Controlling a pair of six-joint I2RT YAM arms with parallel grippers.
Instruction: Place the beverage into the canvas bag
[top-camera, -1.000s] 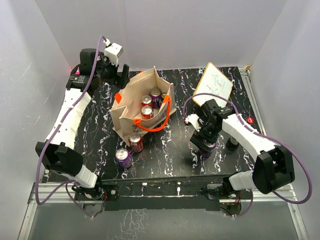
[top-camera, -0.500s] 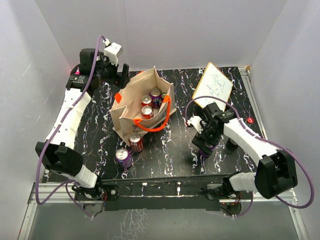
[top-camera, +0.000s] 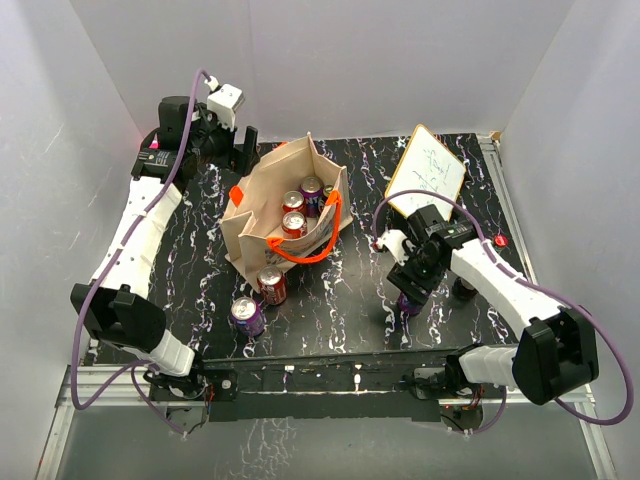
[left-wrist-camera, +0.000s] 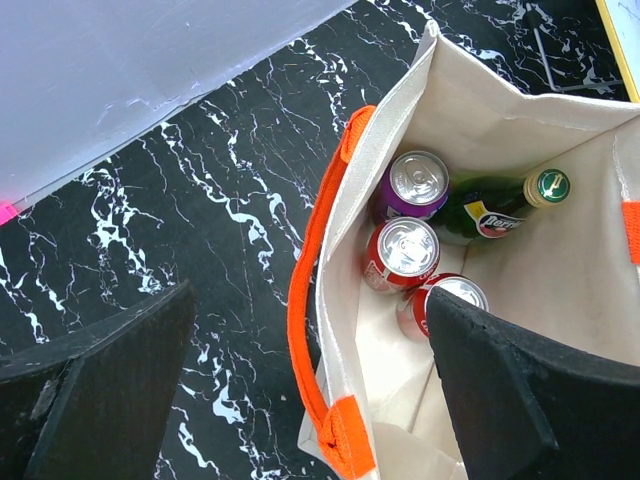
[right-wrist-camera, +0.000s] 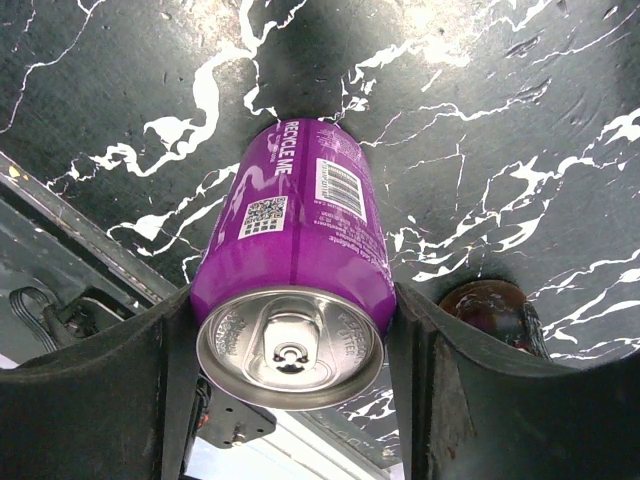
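Note:
The beige canvas bag with orange handles stands open at the table's back left. It holds two red cans, a purple can and a green bottle. My left gripper is open and empty at the bag's left rim in the left wrist view, with one finger outside the bag wall and one over the inside. My right gripper is shut on a purple can, its fingers pressed on both sides, low over the table right of centre.
A red can and a purple can stand loose in front of the bag. A white board with handwriting leans at the back right. A dark round object sits just beside my right gripper.
My right arm has swung slightly to the right with the purple can between its fingers. The left arm, bag and loose cans have not moved.

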